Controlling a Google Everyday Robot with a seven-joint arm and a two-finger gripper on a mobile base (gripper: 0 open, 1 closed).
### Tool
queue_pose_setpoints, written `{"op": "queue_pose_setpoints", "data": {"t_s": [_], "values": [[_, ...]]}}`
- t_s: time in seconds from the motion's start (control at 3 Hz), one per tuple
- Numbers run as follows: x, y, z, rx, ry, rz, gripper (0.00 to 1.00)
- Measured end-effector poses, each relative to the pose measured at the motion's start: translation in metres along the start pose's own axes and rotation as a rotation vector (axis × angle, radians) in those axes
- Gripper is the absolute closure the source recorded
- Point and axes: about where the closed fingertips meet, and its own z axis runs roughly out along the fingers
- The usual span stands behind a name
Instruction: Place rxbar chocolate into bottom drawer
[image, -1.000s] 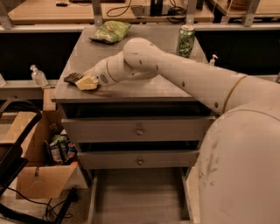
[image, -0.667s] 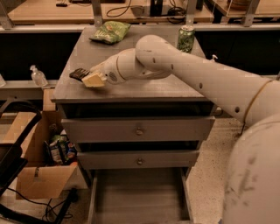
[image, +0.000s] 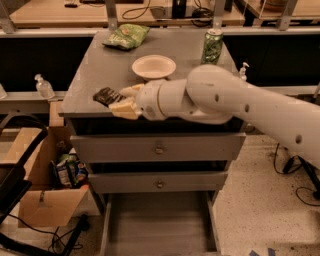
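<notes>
Grey cabinet top fills the middle of our view, with a green chip bag at its eleven o'clock corner, a green can at one o'clock and a pale paper bowl near the centre. We see our gripper at the top's eight o'clock edge, its pale fingers closed narrowly on the right end of the rxbar chocolate, which sticks out toward nine o'clock. At six o'clock, under two shut knobbed drawers, the bottom drawer stands pulled out, with a cardboard box at its nine o'clock.
</notes>
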Motion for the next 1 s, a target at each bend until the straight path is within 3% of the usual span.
{"op": "queue_pose_setpoints", "data": {"t_s": [0.33, 0.67, 1.0], "values": [[0.053, 0.033, -0.014, 0.020, 0.058, 0.047, 1.00], [0.123, 0.065, -0.014, 0.032, 0.162, 0.109, 1.00], [0.123, 0.065, -0.014, 0.032, 0.162, 0.109, 1.00]]}}
